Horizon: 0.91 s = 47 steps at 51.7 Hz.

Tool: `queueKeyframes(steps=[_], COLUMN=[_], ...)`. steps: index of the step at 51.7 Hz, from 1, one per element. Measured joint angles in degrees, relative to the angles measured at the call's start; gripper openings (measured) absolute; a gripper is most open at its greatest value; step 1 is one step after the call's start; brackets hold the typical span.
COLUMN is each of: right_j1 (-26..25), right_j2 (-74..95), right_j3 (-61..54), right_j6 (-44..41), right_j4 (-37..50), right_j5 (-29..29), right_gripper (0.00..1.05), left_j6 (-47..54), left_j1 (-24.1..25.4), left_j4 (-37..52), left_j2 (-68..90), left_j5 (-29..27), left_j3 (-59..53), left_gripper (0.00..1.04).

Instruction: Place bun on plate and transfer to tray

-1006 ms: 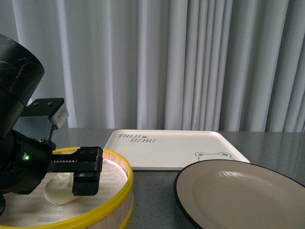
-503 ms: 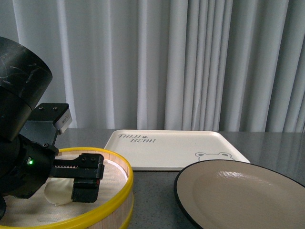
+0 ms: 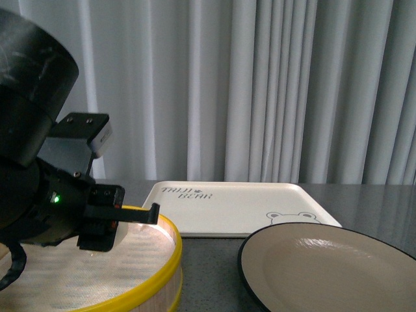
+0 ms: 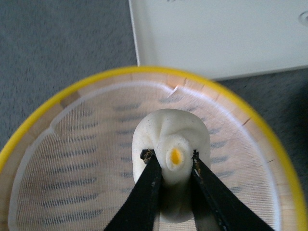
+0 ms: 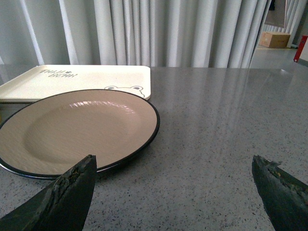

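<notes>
Bun [image 4: 169, 129] clamped between left fingers [image 4: 143, 195] over basket [image 4: 57, 97]; plate [image 3: 338, 276] at three o'clock; right fingers [image 5: 67, 197] apart.

One bun [image 4: 168, 127] shows, seen in the left wrist view and partly behind the gripper in the front view. One plate [image 3: 338, 266] sits at the lower right of the front view, and one tray [image 3: 234, 205] lies near its centre, just below the middle. One yellow-rimmed steamer basket [image 3: 170, 257] fills the lower left. Two grippers appear, the left gripper [image 4: 171, 155] and the right gripper [image 5: 173, 161], each with two dark fingers [image 4: 139, 202] (four in all). One pale curtain [image 3: 260, 84] spans the upper half, above one grey table [image 3: 377, 201].
</notes>
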Motion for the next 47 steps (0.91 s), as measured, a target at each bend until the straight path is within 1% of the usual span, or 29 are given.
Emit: queueKeyframes(steps=[2, 5, 9, 12, 15, 19, 25, 30, 41, 47], right_j1=[0.0, 0.0, 0.0, 0.0, 0.0, 0.0, 0.0, 0.0, 0.0, 0.0], right_j2=[0.0, 0.0, 0.0, 0.0, 0.0, 0.0, 0.0, 0.0, 0.0, 0.0], right_j3=[0.0, 0.0, 0.0, 0.0, 0.0, 0.0, 0.0, 0.0, 0.0, 0.0], right_j6=[0.0, 0.0, 0.0, 0.0, 0.0, 0.0, 0.0, 0.0, 0.0, 0.0], right_j4=[0.0, 0.0, 0.0, 0.0, 0.0, 0.0, 0.0, 0.0, 0.0, 0.0], right_j5=[0.0, 0.0, 0.0, 0.0, 0.0, 0.0, 0.0, 0.0, 0.0, 0.0], right_gripper=[0.96, 0.96, 0.96, 0.96, 0.96, 0.96, 0.96, 0.96, 0.96, 0.96], left_j6=[0.6, 1.3, 2.4, 3.2, 5.1, 7.3, 9.4, 10.1, 13.2, 13.4], left_j1=[-0.5, -1.3, -2.6, -4.1, -6.7, -10.6, -15.3, -18.0, -21.3, -22.1], left_j4=[0.5, 1.5, 4.4, 6.7, 7.6, 7.0, 5.5, 4.0, -3.2, -6.8], left_j2=[-0.4, -0.5, -0.3, 0.6, 2.2, 5.3, 11.3, 15.8, 25.5, 27.9], left_j5=[0.6, 2.1, 5.5, 9.6, 13.4, 15.9, 16.9, 16.7, 14.7, 14.8], left_j3=[0.7, 1.9, 2.7, 3.4, 4.8, 7.4, 11.8, 15.6, 28.3, 32.4], left_gripper=[0.1, 0.05, 0.05, 0.05, 0.05, 0.05, 0.05, 0.05, 0.05, 0.05])
